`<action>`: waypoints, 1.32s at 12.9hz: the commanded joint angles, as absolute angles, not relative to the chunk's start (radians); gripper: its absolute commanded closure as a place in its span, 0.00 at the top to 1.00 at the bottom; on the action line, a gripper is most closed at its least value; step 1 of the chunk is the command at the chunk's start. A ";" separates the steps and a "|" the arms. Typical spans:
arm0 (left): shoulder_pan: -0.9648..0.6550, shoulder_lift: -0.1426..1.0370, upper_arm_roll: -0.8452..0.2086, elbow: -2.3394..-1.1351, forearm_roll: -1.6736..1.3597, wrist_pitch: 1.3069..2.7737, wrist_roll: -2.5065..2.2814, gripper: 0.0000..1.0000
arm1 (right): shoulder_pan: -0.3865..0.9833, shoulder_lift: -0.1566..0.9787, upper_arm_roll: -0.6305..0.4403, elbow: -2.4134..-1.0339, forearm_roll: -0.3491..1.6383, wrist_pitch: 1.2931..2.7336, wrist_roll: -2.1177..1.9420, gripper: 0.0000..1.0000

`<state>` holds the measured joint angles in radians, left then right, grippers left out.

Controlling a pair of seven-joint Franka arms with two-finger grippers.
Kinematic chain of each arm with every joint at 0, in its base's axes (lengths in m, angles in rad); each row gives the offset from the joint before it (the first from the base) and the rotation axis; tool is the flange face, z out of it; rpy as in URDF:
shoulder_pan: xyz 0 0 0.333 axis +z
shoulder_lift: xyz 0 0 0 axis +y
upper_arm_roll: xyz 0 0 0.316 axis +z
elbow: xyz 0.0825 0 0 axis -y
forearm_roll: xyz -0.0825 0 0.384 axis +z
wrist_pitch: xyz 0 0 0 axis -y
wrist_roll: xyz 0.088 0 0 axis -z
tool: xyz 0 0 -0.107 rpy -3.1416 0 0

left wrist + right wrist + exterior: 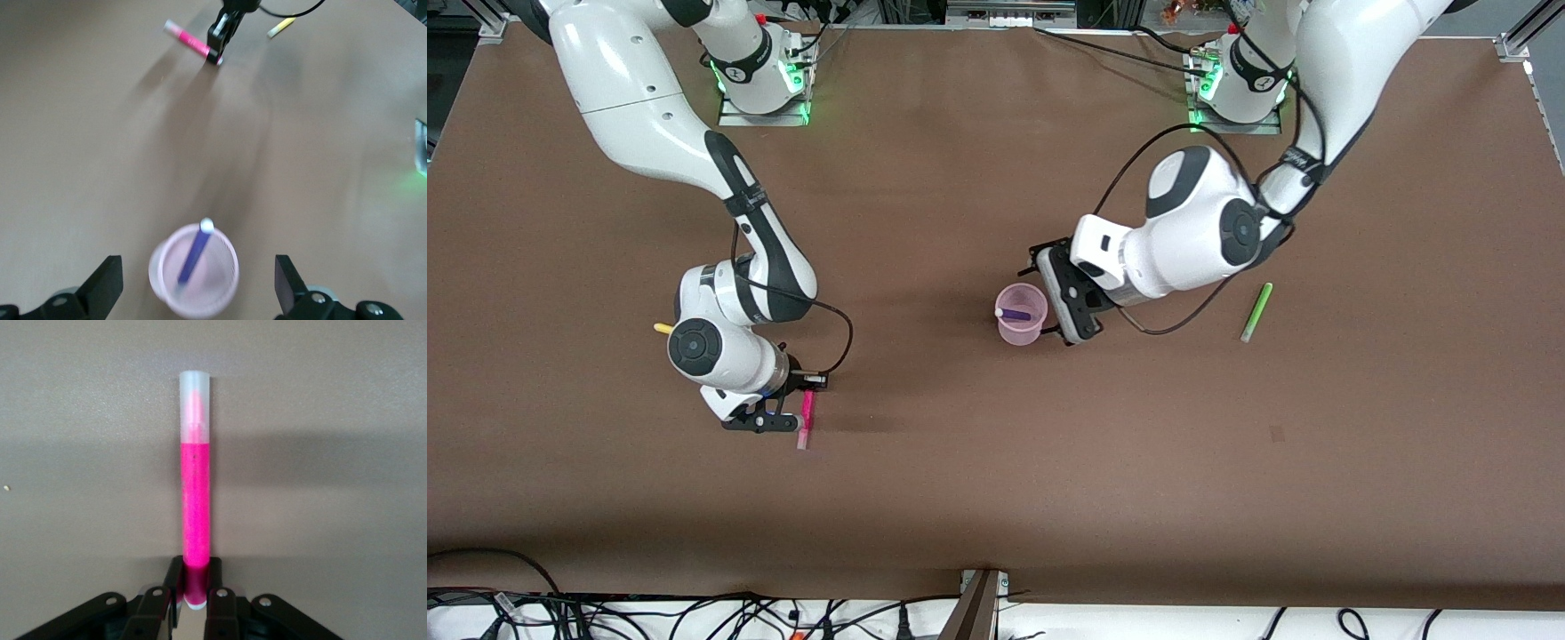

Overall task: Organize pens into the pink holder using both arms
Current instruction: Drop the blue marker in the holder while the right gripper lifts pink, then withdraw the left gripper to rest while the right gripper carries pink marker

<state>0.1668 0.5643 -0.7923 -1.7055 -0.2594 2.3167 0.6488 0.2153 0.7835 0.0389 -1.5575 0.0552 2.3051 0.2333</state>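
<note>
The pink holder (pixel 1021 316) stands mid-table with the dark blue-purple pen (pixel 1014 313) leaning inside it. My left gripper (pixel 1060 298) hovers just above the holder (pixel 193 280), open, with one finger (pixel 100 287) on each side and nothing between them; the blue-purple pen (pixel 193 257) shows in the cup. My right gripper (pixel 805 400) is shut on one end of the magenta-pink pen (pixel 807 420), low over the table toward the right arm's end. In the right wrist view the pen (pixel 195 487) sticks straight out of the right gripper (pixel 195 587).
A light green pen (pixel 1256 313) lies on the table toward the left arm's end. A yellow pen (pixel 663 328) pokes out from under the right arm's wrist. In the left wrist view, the yellow pen (pixel 281 27) lies beside the right gripper (pixel 217 50).
</note>
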 commanded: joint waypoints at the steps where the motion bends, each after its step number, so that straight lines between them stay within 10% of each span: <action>1: 0.198 0.496 -0.785 -1.666 -0.267 2.101 0.517 1.00 | 0.218 0.781 0.048 -1.551 0.067 2.271 0.256 0.05; 9: 0.383 0.399 -0.785 -1.317 0.159 1.295 0.308 1.00 | 0.232 0.675 0.084 -1.496 0.313 1.952 0.376 0.00; 17: 0.090 0.022 -0.151 -1.508 0.058 1.494 0.191 1.00 | 0.281 0.620 0.196 -1.365 0.464 1.810 0.786 0.00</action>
<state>0.1977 0.1294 -0.2911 -1.3764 0.0859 1.4141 0.2778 0.2826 0.6294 0.1702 -1.4230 0.3837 1.8679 0.6742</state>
